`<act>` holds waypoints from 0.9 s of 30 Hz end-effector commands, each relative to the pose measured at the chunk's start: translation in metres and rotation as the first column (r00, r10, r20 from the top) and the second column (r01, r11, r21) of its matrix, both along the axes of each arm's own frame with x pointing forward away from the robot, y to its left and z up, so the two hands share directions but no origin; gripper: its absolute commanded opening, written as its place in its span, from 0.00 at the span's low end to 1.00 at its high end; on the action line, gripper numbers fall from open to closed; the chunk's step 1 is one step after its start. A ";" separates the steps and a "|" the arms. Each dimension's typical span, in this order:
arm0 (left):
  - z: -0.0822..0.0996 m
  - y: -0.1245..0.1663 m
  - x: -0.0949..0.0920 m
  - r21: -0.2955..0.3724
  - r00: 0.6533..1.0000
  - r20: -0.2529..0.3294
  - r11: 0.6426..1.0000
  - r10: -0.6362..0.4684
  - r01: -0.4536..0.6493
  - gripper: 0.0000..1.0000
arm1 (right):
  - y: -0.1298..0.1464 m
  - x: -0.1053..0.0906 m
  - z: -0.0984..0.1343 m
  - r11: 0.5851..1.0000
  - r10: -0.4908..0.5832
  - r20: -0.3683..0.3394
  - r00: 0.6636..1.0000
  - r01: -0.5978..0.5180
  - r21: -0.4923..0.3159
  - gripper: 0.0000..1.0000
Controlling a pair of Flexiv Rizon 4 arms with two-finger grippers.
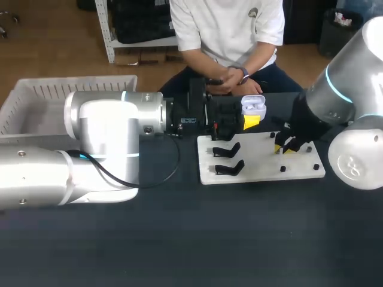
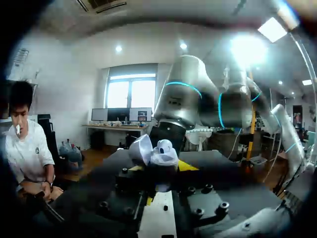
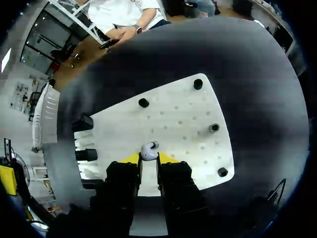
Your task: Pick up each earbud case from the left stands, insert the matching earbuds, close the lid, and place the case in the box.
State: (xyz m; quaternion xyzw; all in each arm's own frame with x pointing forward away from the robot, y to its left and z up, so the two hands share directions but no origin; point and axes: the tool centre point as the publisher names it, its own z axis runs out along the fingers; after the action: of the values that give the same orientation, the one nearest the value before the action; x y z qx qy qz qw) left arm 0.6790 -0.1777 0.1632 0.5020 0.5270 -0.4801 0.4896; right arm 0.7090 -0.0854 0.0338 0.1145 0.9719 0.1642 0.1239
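Observation:
A white earbud case (image 1: 253, 105) with its lid up is held above the table's far side, with my left gripper (image 1: 252, 119) shut on it. In the left wrist view the open case (image 2: 163, 154) sits between the yellow tips of that gripper (image 2: 159, 168). My right gripper (image 1: 285, 147) is low over the white board (image 1: 263, 170). In the right wrist view its gripper (image 3: 149, 158) is shut on a small white earbud (image 3: 148, 149).
Two black stands (image 1: 228, 150) (image 1: 231, 168) sit on the board's left part. Short black pegs (image 3: 198, 83) (image 3: 214, 128) stick up around the board. A white slatted box (image 1: 36, 98) stands at the table's far left.

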 end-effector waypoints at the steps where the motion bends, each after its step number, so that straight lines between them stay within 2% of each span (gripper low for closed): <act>1: -0.001 0.000 -0.001 -0.007 1.000 0.005 1.000 0.006 -0.006 0.00 | -0.003 -0.009 0.013 1.000 0.007 -0.001 1.000 -0.007 -0.008 0.00; 9: -0.001 0.000 -0.001 -0.007 1.000 0.005 1.000 0.006 -0.006 0.00 | -0.017 -0.029 0.046 1.000 0.015 -0.074 0.997 -0.015 0.000 0.00; 15: -0.001 0.000 -0.001 -0.007 1.000 0.005 1.000 0.006 -0.006 0.00 | -0.029 -0.053 0.080 0.998 0.059 -0.087 0.994 -0.062 -0.026 0.00; 20: -0.001 0.000 -0.001 -0.007 1.000 0.005 1.000 0.006 -0.006 0.00 | -0.030 -0.079 0.112 0.982 0.168 -0.116 0.979 -0.176 -0.069 0.00; 24: -0.001 0.000 -0.001 -0.007 1.000 0.005 1.000 0.006 -0.006 0.00 | -0.023 -0.099 0.140 0.951 0.290 -0.111 0.951 -0.299 -0.081 0.00; 27: -0.001 0.000 -0.001 -0.007 1.000 0.005 1.000 0.006 -0.006 0.00 | -0.015 -0.112 0.158 0.917 0.369 -0.102 0.924 -0.380 -0.119 0.00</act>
State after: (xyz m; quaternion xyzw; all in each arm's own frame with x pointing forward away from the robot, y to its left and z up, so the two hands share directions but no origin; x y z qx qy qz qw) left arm 0.6790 -0.1777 0.1632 0.5020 0.5270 -0.4801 0.4896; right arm 0.6134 -0.0987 0.1540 -0.0604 0.9892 0.1208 0.0575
